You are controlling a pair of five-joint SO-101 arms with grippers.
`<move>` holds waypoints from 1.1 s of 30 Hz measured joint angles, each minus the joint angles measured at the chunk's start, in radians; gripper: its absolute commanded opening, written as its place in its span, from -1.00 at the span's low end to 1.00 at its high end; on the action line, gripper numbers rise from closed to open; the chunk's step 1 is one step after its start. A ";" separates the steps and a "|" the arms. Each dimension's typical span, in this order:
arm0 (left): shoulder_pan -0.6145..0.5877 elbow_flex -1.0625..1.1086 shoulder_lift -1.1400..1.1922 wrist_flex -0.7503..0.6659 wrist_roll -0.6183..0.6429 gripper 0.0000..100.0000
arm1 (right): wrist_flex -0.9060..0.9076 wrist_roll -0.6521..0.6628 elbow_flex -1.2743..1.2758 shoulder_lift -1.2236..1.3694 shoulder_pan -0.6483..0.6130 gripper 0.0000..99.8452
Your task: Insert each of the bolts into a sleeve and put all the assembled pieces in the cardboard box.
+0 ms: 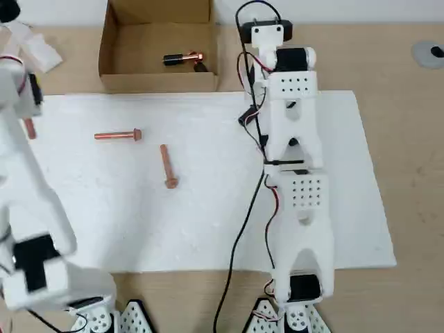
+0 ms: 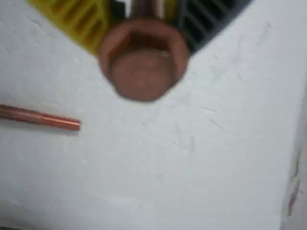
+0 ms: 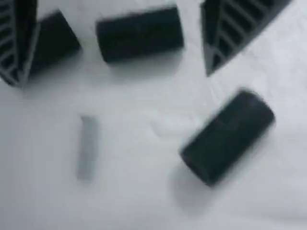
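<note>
My left gripper [image 2: 144, 40] is shut on a copper bolt [image 2: 143, 64], whose head faces the camera between the yellow and black fingers. In the high view that bolt [image 1: 29, 128] hangs at the mat's left edge. Two more bolts [image 1: 118, 135] [image 1: 168, 166] lie loose on the white mat [image 1: 208, 229]. The shank of a loose bolt [image 2: 41, 118] lies close by the held one. My right gripper [image 3: 115, 72] stands open low over the mat, with one black sleeve [image 3: 139, 33] between its fingers. Another sleeve [image 3: 55, 40] lies beside it and a third [image 3: 228, 136] farther off.
The cardboard box [image 1: 111, 52] stands at the back of the table and holds one bolt-in-sleeve piece [image 1: 184, 59] and a second black sleeve, partly hidden by the front wall. The right arm [image 1: 295, 139] stretches over the mat's right part, with cables trailing along its left side. A small grey strip [image 3: 87, 146] lies on the mat.
</note>
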 measured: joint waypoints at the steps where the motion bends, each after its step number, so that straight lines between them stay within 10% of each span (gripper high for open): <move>1: 0.026 0.052 -0.057 0.000 0.012 -0.98 | 0.000 0.032 0.055 -0.051 0.000 -0.44; 11: 0.092 0.680 -0.569 -0.157 0.132 -0.98 | 0.000 0.525 0.686 -0.612 0.081 -0.44; 20: 0.092 0.916 -0.836 -0.338 0.233 -0.98 | -0.060 1.310 0.832 -0.669 0.241 -0.44; 33: 0.100 1.037 -0.961 -0.374 0.233 -0.98 | -0.311 1.614 0.832 -0.450 0.218 -0.44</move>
